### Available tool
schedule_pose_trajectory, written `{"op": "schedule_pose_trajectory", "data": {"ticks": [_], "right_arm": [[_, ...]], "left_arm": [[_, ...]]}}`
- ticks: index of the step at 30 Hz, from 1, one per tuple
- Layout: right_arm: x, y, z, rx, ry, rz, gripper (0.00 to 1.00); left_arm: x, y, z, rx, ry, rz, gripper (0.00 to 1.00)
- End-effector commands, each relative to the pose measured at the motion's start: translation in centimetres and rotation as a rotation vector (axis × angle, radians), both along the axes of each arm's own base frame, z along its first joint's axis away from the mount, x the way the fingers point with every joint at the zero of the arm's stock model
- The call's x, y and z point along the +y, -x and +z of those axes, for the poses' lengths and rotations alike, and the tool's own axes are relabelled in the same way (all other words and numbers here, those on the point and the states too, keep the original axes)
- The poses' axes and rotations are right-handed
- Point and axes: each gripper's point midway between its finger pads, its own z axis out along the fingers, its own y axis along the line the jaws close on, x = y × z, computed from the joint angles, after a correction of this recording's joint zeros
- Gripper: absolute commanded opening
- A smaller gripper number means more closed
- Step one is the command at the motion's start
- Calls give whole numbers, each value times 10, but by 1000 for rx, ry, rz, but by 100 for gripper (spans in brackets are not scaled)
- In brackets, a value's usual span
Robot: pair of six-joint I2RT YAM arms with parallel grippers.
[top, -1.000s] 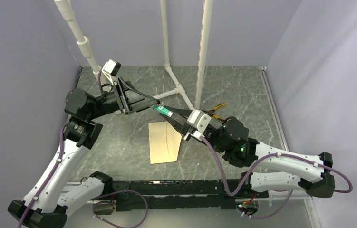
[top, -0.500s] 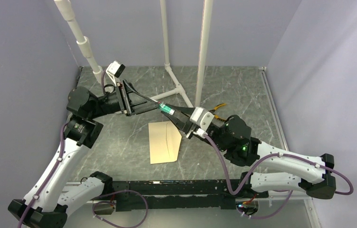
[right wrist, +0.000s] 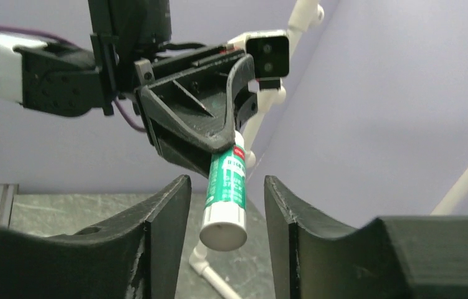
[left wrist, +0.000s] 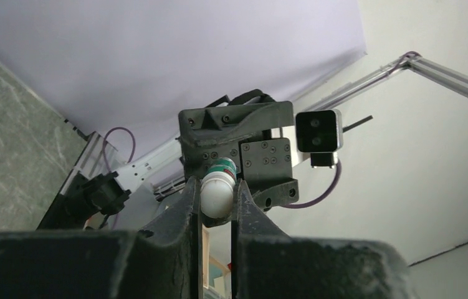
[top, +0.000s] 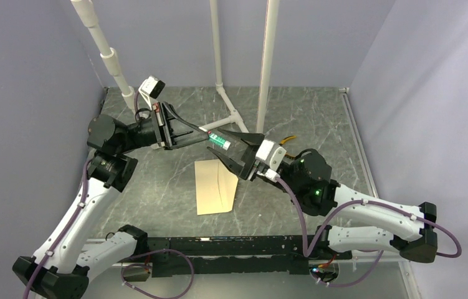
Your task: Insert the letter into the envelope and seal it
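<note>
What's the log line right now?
left gripper shut on glue stick | right gripper open, straddling stick's end | envelope on table

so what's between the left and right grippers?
A green-and-white glue stick: the left gripper clamps one end, its white end hangs between the right gripper's open fingers, touching neither. Right wrist view.

The plain tan manila paper envelope (top: 217, 187) lies flat near the middle of the grey marbled table (top: 156, 180). Above its far edge, off the table, the green-and-white plastic glue stick (top: 219, 140) hangs between the two grippers. The black left gripper (top: 205, 133) clamps the stick's left end. The black right gripper (top: 226, 147) faces it from the right, one finger on each side of the stick's free end, apart from it. Behind them stands the white plastic pipe frame (top: 231, 113).
</note>
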Motion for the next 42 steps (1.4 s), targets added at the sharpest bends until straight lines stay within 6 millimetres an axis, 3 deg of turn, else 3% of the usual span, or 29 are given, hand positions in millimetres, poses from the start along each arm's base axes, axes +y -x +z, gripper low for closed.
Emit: {"op": "schedule_pose_trajectory", "data": {"ticks": [1,9,21,42], "right_arm": [[4,8,35,-73,-121,85,52],[5,11,37,-138,-216,149,53],[0,15,48,-172,-247,149,60],[14,8,51,-177,-190,136,39]], "left_arm": [[4,13,21,-65,91,-56,3],[9,20,36,-89,164,-71,2],[7,15,31,-55,179,-80,2],[8,17,31,-74,167,-70,3]]}}
